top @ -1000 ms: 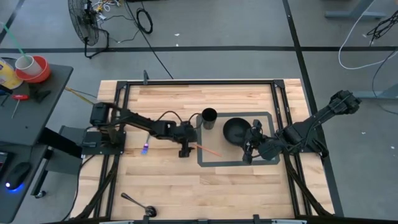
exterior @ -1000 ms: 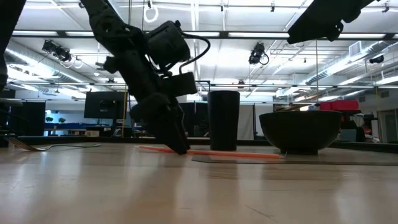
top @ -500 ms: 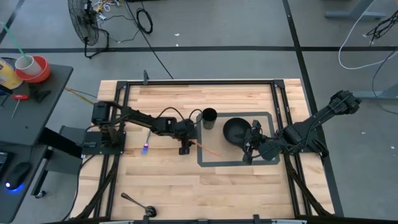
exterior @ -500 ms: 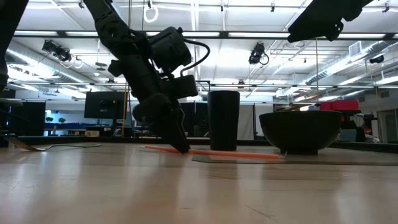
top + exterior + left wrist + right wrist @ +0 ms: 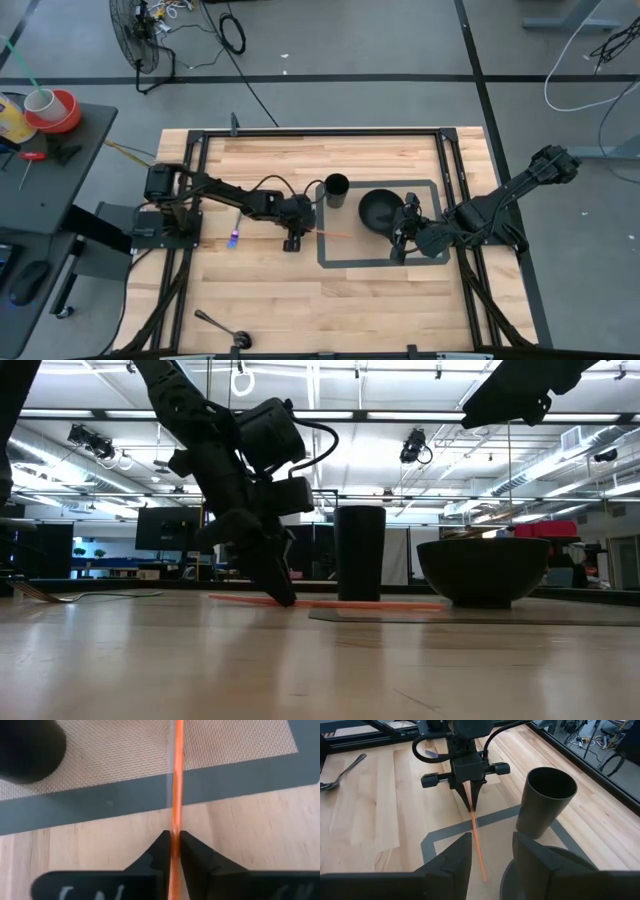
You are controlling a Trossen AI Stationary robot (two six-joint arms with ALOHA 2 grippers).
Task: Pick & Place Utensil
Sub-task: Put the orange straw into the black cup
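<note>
The wooden table point(image 5: 270, 290) has bare room toward its near edge. On the grey-bordered mat point(image 5: 335, 262) stand a black bowl point(image 5: 379, 209) and a dark cylindrical cup point(image 5: 336, 188). The right gripper point(image 5: 404, 238), jaws apart and empty, hovers beside the bowl. The left gripper point(image 5: 173, 845) is clamped on the thin orange straw-like utensil point(image 5: 175, 795), which crosses the mat's left border. The high and right wrist views show a metal utensil point(image 5: 340, 771).

Thin orange straw-like utensil point(image 5: 175, 795), lying flat across the mat's point(image 5: 240, 775) dark border onto bare wood.

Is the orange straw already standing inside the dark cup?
No, the orange straw lies on the table, pinched by the left gripper, beside the dark cup.
</note>
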